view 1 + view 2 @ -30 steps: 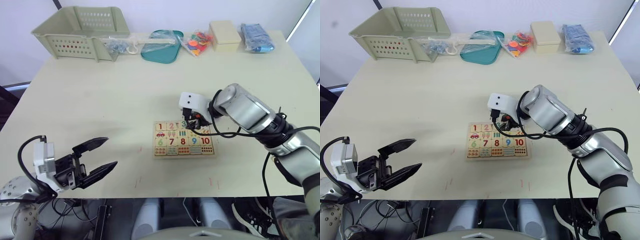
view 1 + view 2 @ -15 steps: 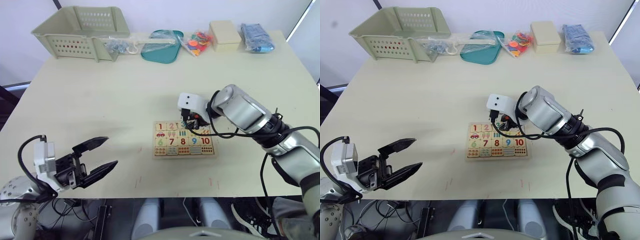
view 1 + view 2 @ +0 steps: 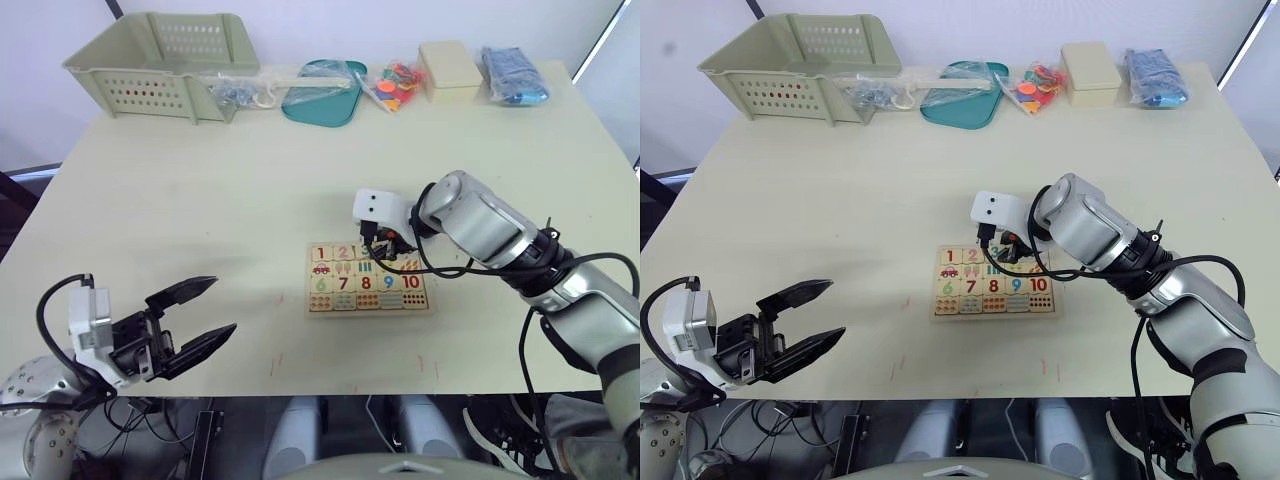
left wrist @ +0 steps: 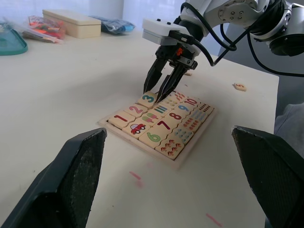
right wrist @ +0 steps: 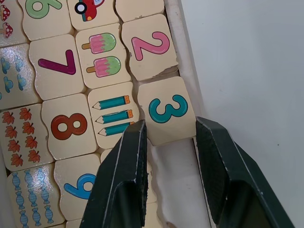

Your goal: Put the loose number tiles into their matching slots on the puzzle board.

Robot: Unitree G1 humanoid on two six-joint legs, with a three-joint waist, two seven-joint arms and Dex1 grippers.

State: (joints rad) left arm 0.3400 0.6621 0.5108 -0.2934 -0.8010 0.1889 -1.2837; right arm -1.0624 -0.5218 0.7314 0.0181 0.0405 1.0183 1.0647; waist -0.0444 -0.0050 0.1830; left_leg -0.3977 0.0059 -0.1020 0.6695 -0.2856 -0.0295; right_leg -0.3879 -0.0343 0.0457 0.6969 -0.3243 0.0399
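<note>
The right tool (image 5: 166, 147) straddles the 3 tile (image 5: 166, 113), fingers clamping it; the tile sits slightly askew beside the 2 tile (image 5: 149, 50) in the puzzle board (image 3: 369, 280). The left tool (image 3: 195, 320) hangs open, well apart.

My cream table (image 3: 200, 200) carries the puzzle board (image 3: 368, 279) near its front edge, right of centre. Along the far edge, left to right, sit a pale green basket (image 3: 155, 62), a clear bag of small items (image 3: 235, 90), a teal tray (image 3: 322, 92), a bag of coloured pieces (image 3: 392, 84), a cream box (image 3: 449, 68) and a blue packet (image 3: 513, 76).
</note>
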